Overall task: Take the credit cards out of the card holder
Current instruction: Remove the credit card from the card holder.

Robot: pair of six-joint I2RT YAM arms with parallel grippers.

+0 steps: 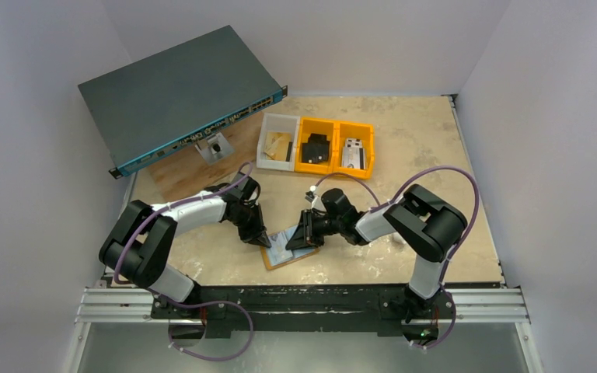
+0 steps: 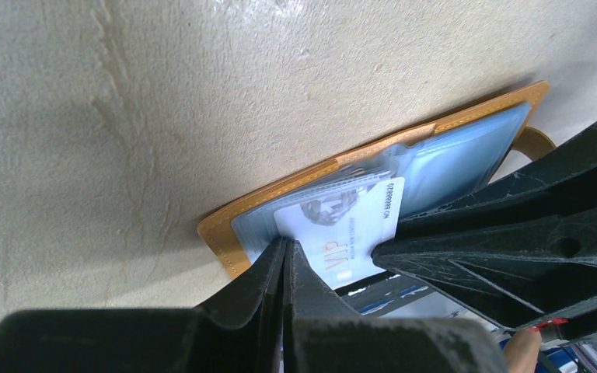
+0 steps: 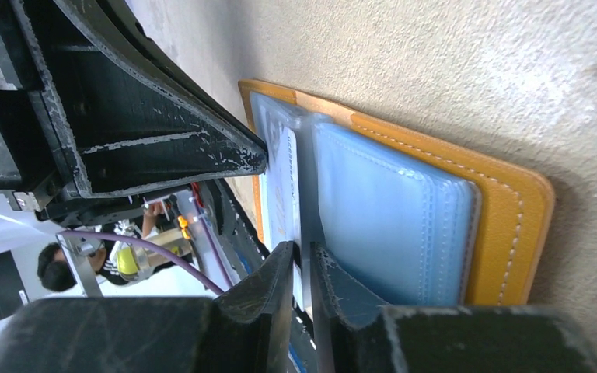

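The card holder (image 1: 289, 250) is laid open on the table (image 1: 404, 155) near its front edge, between the two arms, with its pale blue inside turned up. The left gripper (image 2: 286, 247) is pressed fully together, its tips set down on the inner sleeves beside a white card (image 2: 350, 225). The right gripper (image 3: 301, 252) is narrowed to a slit, in which the card's edge is pinched.

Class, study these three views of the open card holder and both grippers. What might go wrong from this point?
1. The right gripper straddles a thin pale edge. It may be a plastic sleeve, not the white card, so pulling could tear it.
2. The shut left gripper meets only one edge of the card holder, so the holder might slide or lift.
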